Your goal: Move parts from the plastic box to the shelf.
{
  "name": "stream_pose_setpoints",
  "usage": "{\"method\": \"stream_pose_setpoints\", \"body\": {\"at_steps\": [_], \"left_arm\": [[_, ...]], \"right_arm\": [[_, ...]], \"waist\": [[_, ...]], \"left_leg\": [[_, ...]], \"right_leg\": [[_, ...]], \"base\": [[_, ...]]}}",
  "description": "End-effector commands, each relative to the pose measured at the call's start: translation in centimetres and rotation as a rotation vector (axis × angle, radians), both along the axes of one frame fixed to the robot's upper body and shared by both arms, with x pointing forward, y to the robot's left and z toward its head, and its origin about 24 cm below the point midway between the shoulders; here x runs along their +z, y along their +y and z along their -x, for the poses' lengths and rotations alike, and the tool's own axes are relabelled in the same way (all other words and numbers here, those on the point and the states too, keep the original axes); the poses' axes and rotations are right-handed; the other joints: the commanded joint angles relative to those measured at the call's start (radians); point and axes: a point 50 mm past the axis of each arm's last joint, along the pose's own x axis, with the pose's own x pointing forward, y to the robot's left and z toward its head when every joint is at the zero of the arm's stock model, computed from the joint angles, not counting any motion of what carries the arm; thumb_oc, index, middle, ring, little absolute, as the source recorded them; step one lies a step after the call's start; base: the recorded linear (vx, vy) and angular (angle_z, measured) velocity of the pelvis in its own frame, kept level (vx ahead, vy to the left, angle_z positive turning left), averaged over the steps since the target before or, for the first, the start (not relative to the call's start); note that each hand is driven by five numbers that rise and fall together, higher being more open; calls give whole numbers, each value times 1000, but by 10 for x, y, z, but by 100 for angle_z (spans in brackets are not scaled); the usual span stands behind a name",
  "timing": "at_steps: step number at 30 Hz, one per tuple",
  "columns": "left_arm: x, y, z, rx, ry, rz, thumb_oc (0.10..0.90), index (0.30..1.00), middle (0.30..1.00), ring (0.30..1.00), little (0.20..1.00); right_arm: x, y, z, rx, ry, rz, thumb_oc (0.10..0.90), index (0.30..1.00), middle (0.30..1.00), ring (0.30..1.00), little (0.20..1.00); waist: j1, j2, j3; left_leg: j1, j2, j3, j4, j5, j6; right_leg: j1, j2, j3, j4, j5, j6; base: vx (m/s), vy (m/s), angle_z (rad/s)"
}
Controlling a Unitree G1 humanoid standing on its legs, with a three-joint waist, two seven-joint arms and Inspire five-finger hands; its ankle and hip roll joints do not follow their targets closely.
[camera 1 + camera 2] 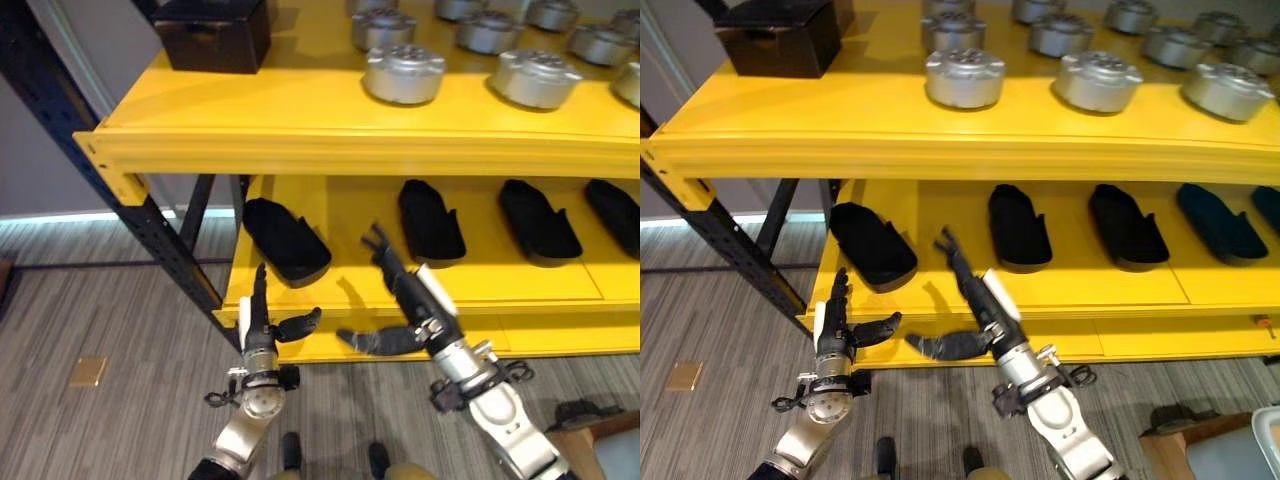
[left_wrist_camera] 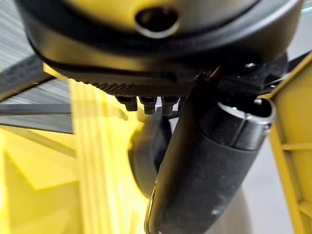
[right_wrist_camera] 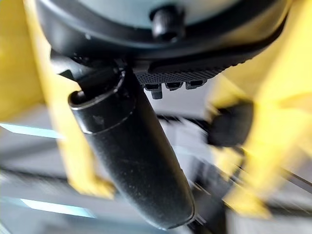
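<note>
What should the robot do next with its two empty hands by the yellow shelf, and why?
Probably pull both arms back and turn toward the plastic box for another part. The left hand and right hand are open in front of the lower yellow shelf and hold nothing, while the black parts already lie on it, apart from both hands.

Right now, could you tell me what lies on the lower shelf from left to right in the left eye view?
Four black shoe-shaped parts: first → second → third → fourth, cut by the edge.
</note>
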Motion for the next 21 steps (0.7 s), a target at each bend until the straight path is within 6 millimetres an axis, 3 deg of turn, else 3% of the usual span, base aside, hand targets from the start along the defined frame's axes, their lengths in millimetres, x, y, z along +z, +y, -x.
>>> {"method": "stream_pose_setpoints", "body": {"at_steps": [1,3,5,7,13,16,21], "left_arm": [[51,10,-20,-31,-289,-49,900,1000,1000,1000,1000],[50,13,-18,-40,-283,-55,900,1000,1000,1000,1000],[41,21,-4,-56,-259,-93,900,1000,1000,1000,1000],[39,25,-1,-34,-261,-95,900,1000,1000,1000,1000],[41,31,0,-10,-269,-97,900,1000,1000,1000,1000],[48,29,-3,13,-309,-113,900,1000,1000,1000,1000],[59,22,-13,-17,-356,-113,900,1000,1000,1000,1000]], "right_arm": [[64,16,-2,101,-454,17,900,1000,1000,1000,1000],[63,11,-2,93,-461,49,900,1000,1000,1000,1000],[58,-20,2,-115,-477,33,900,1000,1000,1000,1000],[52,-30,10,-159,-458,54,900,1000,1000,1000,1000],[48,-42,19,-243,-498,75,900,1000,1000,1000,1000],[58,-49,9,-406,-629,88,900,1000,1000,1000,1000],[66,-43,2,-384,-668,71,900,1000,1000,1000,1000]], "waist": [[24,-64,29],[25,-65,33],[14,-75,28],[-7,-73,29],[-30,-68,23],[-34,-61,13],[-35,-47,10]], "left_leg": [[95,-91,67,101,-247,52],[94,-91,66,101,-247,53],[103,-94,69,99,-253,61],[110,-95,77,96,-256,64],[129,-99,86,80,-258,67],[145,-100,92,78,-265,69],[149,-98,96,79,-265,66]], "right_leg": [[-45,8,-39,34,7,5],[-46,7,-40,33,10,6],[-41,4,-39,39,9,17],[-47,5,-22,45,9,23],[-44,7,-1,44,10,31],[-32,6,-1,42,4,32],[-28,5,-3,44,-5,27]], "base": [[-57,8,7],[-47,-10,12],[-54,6,11],[-51,65,1],[-13,40,-10],[37,13,-2],[36,12,-2]]}}
